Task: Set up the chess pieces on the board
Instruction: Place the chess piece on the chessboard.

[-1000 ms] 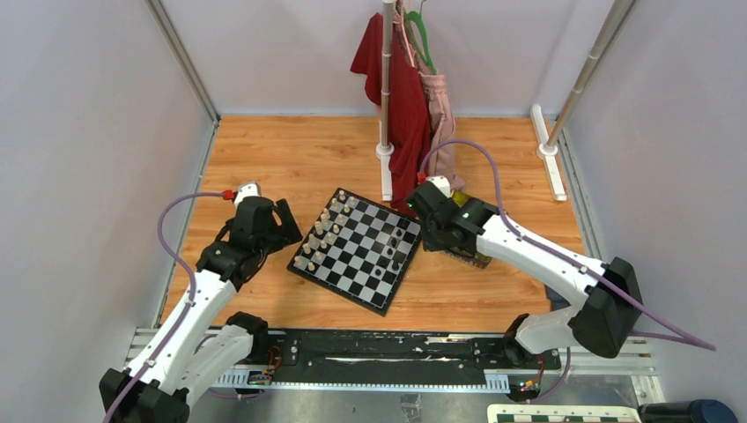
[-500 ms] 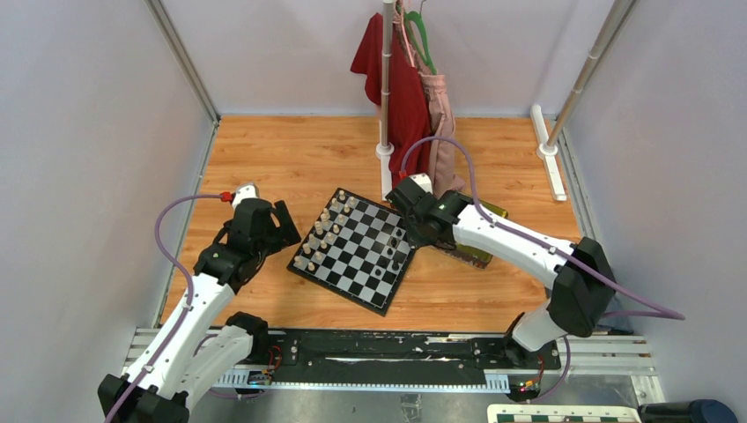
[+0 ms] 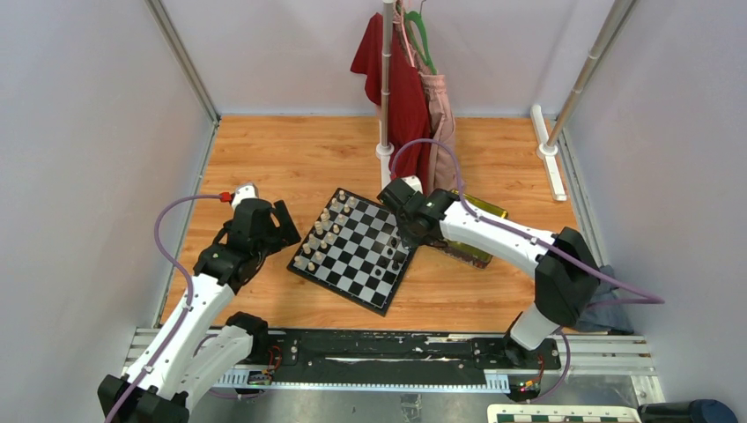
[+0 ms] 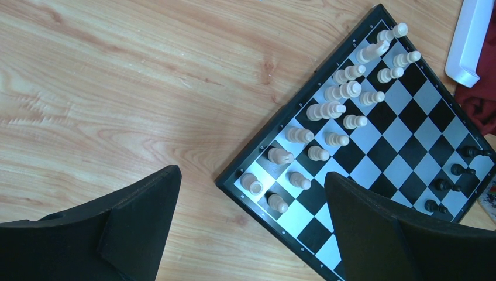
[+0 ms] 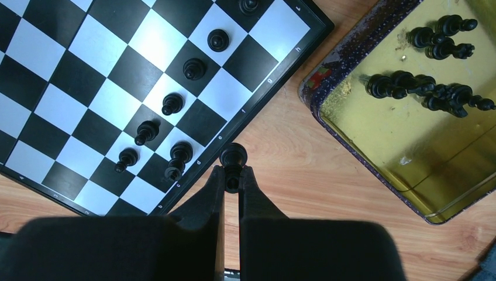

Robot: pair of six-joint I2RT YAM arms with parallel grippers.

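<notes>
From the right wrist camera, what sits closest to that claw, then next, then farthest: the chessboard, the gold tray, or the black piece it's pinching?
1. The black piece, pinched in the right claw.
2. The board, just beside it, left in this view.
3. The gold tray, farther off to the right.

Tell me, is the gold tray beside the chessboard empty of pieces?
No, several black chess pieces lie in the gold tray, as the right wrist view shows.
</notes>
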